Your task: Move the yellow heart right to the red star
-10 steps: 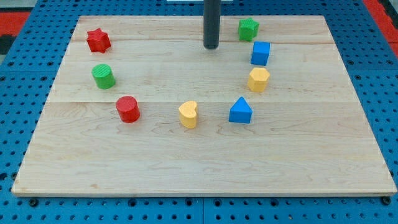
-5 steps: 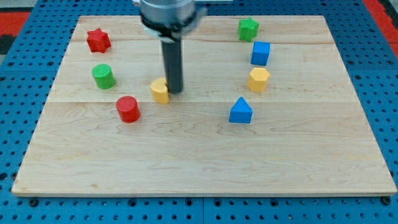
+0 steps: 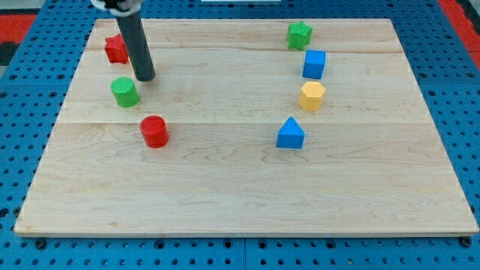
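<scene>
The board (image 3: 240, 187) fills most of the view, and the rod (image 3: 135, 41) comes down over its upper-left corner, ending at my tip (image 3: 145, 78). The rod is bare, with no jaws to part or close, and it grips nothing. The coming move turns on where the heart lies from my tip, and that cannot be fully read here, because only a thin sliver of the yellow heart shows at the rod's left edge. My guess is that it sits behind the rod, between the shaft and the star, and the view supports that. The red star (image 3: 114, 49) is just up and to the view's left of my tip, with its right edge covered by the rod, so the goal spot beside it is the ground the rod hides. The green cylinder (image 3: 124, 91) is just down-left of my tip, close but apparently not touching. The red cylinder (image 3: 154, 131) lies below it, a little farther off. Well away to the view's right are the blue triangle (image 3: 289, 133), blue cube (image 3: 315, 64), yellow hexagon (image 3: 312, 96) and green star (image 3: 300, 34). Eight blocks show in all: two red, two green, two blue and two yellow, with one of each shape except two stars and two cylinders.
</scene>
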Available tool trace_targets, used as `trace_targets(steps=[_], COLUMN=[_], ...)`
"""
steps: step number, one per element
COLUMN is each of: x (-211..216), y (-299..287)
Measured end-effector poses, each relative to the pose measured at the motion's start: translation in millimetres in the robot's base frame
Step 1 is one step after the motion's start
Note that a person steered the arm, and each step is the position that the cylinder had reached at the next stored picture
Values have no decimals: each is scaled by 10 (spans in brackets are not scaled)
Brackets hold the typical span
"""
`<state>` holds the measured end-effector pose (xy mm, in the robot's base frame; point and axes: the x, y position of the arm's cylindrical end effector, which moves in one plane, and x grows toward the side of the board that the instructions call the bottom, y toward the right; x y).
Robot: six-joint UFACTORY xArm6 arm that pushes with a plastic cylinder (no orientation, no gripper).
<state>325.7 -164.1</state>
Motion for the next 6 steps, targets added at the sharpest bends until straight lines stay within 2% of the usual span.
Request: trace_targets(steps=[1, 2, 3, 4, 5, 6], x=[-435, -446, -728, -1166, -1331, -992], y=[-77, -69, 263, 68, -712, -1099])
